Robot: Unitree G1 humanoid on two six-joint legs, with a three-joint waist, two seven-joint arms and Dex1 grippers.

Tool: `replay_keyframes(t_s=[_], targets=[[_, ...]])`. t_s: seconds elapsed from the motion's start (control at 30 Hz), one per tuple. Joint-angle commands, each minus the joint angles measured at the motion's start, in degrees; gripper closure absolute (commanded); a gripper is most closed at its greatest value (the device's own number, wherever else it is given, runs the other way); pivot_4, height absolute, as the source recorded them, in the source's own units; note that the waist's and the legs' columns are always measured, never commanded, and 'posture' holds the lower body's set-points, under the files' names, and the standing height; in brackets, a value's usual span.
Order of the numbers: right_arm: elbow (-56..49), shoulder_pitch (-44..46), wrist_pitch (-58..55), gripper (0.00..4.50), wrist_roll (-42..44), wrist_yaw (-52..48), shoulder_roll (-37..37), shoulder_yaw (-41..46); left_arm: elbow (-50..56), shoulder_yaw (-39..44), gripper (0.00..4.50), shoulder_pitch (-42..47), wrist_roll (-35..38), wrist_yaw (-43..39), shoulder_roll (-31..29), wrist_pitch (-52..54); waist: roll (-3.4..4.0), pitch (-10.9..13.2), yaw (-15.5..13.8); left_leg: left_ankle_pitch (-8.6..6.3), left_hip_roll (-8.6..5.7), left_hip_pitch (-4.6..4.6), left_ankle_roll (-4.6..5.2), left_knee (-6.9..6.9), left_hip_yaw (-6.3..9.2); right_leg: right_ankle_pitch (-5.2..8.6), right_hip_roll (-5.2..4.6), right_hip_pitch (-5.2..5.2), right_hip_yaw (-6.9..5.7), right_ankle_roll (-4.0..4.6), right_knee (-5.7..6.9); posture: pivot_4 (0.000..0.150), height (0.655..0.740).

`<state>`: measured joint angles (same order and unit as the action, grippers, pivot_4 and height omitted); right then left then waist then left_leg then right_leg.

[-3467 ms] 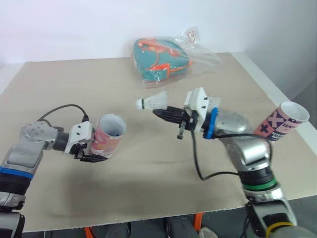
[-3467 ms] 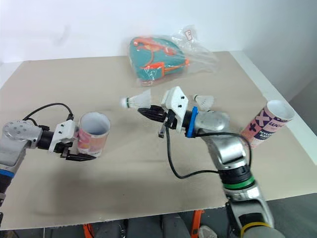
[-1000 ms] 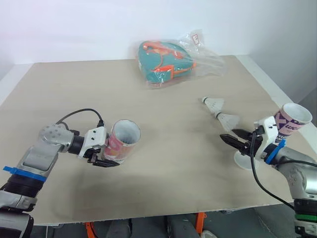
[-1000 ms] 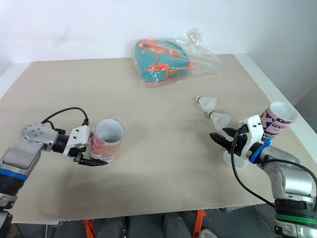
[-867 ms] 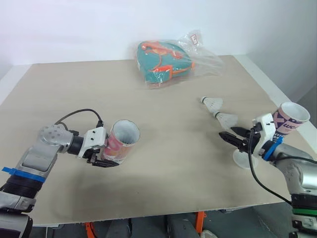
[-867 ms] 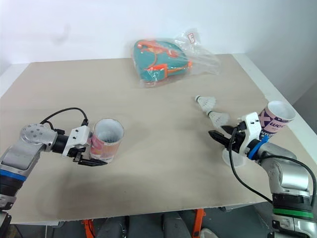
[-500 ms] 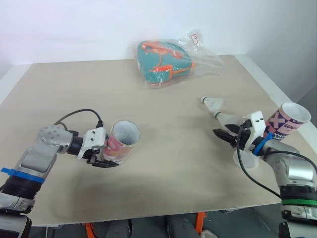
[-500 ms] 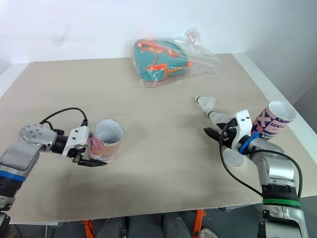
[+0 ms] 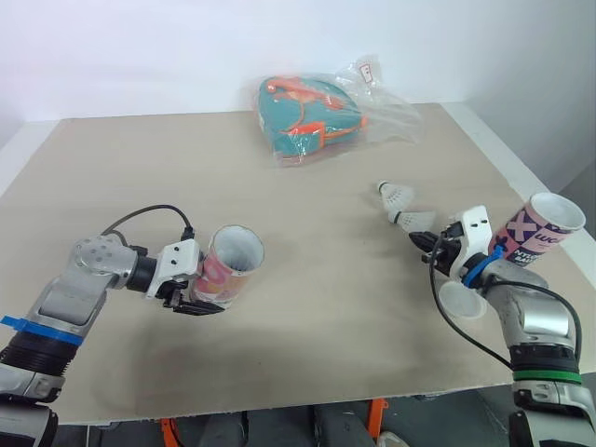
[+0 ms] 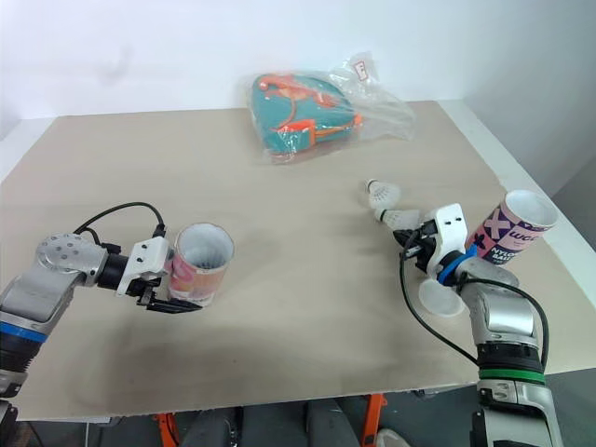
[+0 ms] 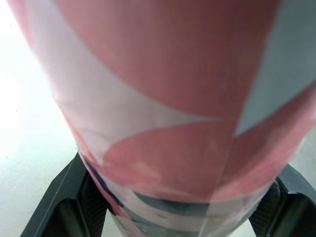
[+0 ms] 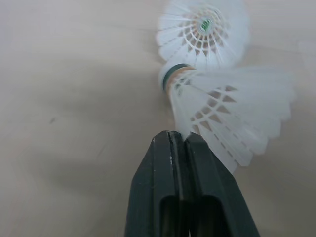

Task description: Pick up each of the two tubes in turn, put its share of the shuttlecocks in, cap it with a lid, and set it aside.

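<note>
While my left gripper (image 9: 198,300) clamps the uncapped pink-and-white tube (image 9: 228,275), my closed right gripper (image 12: 179,138) touches one of two white feather shuttlecocks (image 12: 232,113) awaiting loading.

Stereo head pair above shared table (image 9: 317,317); wrist cameras close-up.

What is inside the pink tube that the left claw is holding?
Through the open mouth of the pink tube, gripped by the left claw, only its pale inner wall is seen. The deeper part and the bottom are covered by the tube's own wall, so its contents cannot be told.
</note>
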<state>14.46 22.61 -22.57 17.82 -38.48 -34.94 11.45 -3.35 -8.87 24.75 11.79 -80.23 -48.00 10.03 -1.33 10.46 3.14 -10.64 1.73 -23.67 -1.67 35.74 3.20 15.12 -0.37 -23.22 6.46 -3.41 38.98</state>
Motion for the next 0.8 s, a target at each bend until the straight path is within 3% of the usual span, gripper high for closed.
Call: replay_keyframes(t_s=[0.03, 0.2, 0.47, 0.63, 0.8], targets=[[-6.8, -1.6, 1.5, 4.44, 0.1, -1.2, -2.1, 0.9, 1.2, 0.1, 1.42, -0.9, 0.1, -0.2, -0.8, 0.6, 0.01, 0.0, 0.0, 0.00, 0.00, 0.00, 0.00, 0.00, 0.00, 0.00, 0.00, 0.00, 0.00, 0.00, 0.00, 0.150, 0.7387], [-18.0, -3.1, -0.5, 4.44, 2.5, -5.1, -3.4, -1.3, 1.8, 0.2, 1.42, -1.2, 0.6, -0.4, -1.2, 1.3, 0.05, 0.0, 0.1, 0.00, 0.00, -0.01, 0.00, -0.04, 0.00, 0.04, 0.00, -0.02, 0.00, 0.00, 0.00, 0.150, 0.7387], [-38.0, 2.4, -5.7, 4.44, 10.0, -14.2, -5.0, -9.6, 2.0, 0.5, 1.42, -0.6, 0.8, -1.0, -2.4, 2.0, 0.05, 0.1, 0.5, 0.00, 0.03, -0.05, 0.00, -0.05, 0.06, 0.05, 0.03, -0.06, -0.05, 0.02, 0.00, 0.150, 0.7387], [-43.1, 6.7, -4.8, 4.44, 9.2, -19.1, -6.7, -15.5, 2.1, 0.5, 1.42, -0.3, 0.8, -1.2, -2.6, 2.4, 0.04, 0.1, 0.4, -0.01, 0.03, -0.16, -0.01, -0.05, 0.09, 0.10, 0.01, -0.15, -0.09, 0.03, -0.02, 0.150, 0.7387], [-41.5, 12.3, -2.3, 4.44, 6.0, -21.3, -6.8, -19.6, 1.6, 0.3, 1.42, 0.3, 0.7, -1.3, -2.4, 2.3, 0.04, 0.1, 0.5, -0.01, 0.06, -0.15, -0.01, -0.04, 0.12, 0.09, 0.03, -0.16, -0.14, 0.08, -0.01, 0.150, 0.7387]])
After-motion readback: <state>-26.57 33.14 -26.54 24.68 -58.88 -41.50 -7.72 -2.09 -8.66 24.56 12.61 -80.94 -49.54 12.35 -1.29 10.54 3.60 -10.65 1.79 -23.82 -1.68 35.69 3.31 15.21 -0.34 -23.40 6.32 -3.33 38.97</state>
